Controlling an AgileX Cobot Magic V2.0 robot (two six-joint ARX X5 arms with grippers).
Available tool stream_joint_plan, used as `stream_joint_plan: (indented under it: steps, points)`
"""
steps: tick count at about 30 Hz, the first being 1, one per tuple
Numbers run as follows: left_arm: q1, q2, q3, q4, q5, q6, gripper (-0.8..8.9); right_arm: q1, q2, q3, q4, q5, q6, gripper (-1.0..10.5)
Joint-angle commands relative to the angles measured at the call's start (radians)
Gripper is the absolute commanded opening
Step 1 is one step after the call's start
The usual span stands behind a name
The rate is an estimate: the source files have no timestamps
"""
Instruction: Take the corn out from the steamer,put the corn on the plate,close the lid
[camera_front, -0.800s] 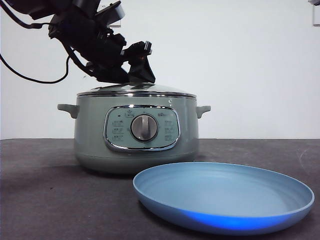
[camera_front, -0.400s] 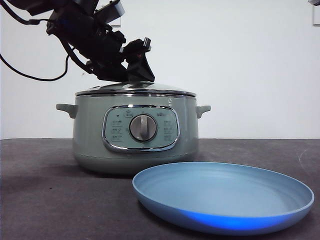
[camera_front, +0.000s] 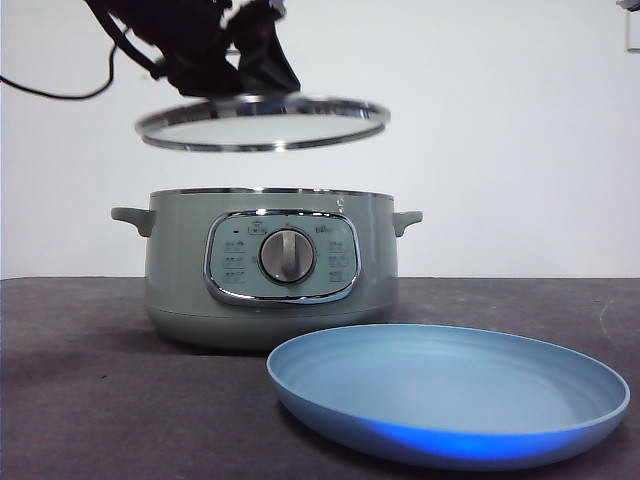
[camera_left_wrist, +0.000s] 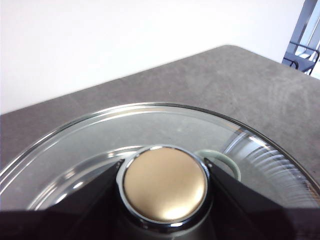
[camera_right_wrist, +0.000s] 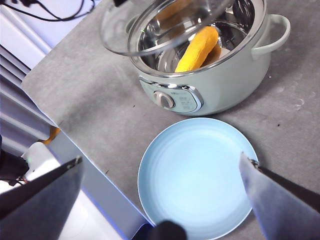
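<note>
The pale green steamer (camera_front: 272, 265) stands open on the table. My left gripper (camera_front: 240, 70) is shut on the knob (camera_left_wrist: 165, 184) of the glass lid (camera_front: 262, 122) and holds it level, well above the pot. The right wrist view shows the yellow corn (camera_right_wrist: 197, 50) lying inside the steamer (camera_right_wrist: 220, 85), with the lid (camera_right_wrist: 150, 30) hanging over the pot's far side. The blue plate (camera_front: 448, 390) lies empty in front of the pot. My right gripper (camera_right_wrist: 161, 160) is open and empty, high above the plate (camera_right_wrist: 197, 175).
The dark grey table (camera_front: 90, 400) extends around the pot and plate. Its edge (camera_right_wrist: 75, 145) runs close to the plate in the right wrist view, with a white object (camera_right_wrist: 40, 155) beyond it. Black cables (camera_front: 60, 92) trail from the left arm.
The left gripper has lifted the lid straight up off the steamer; a second ago it sat on the pot's rim. The pot and plate have stayed put.
</note>
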Motion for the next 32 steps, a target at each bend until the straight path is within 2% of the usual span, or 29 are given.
stream_joint_plan:
  steps: [1, 7, 15, 18, 24, 29, 32]
  points:
    - [0.002, -0.055, 0.009, -0.013, 0.003, -0.003, -0.08, 0.002, 0.001, 0.003, 0.006, 0.0, -0.002, 5.7]
    - [0.011, -0.211, 0.009, -0.143, -0.053, -0.003, -0.08, 0.002, 0.016, 0.003, 0.031, 0.0, 0.0, 5.7]
    - [0.042, -0.486, 0.009, -0.4, -0.058, 0.01, -0.08, 0.002, 0.073, 0.003, 0.123, 0.0, 0.022, 5.7]
    - [0.042, -0.574, 0.009, -0.505, -0.059, 0.022, -0.08, 0.002, 0.102, 0.003, 0.177, 0.0, 0.05, 5.7]
    - [0.041, -0.71, 0.009, -0.647, -0.059, 0.02, -0.08, 0.015, 0.175, 0.003, 0.341, 0.005, 0.153, 5.7]
    - [0.041, -0.785, 0.009, -0.739, -0.082, 0.019, -0.08, 0.094, 0.258, 0.005, 0.48, 0.07, 0.236, 5.7]
    - [0.041, -0.811, 0.009, -0.788, -0.081, 0.02, -0.08, 0.159, 0.324, 0.024, 0.523, 0.133, 0.251, 5.7]
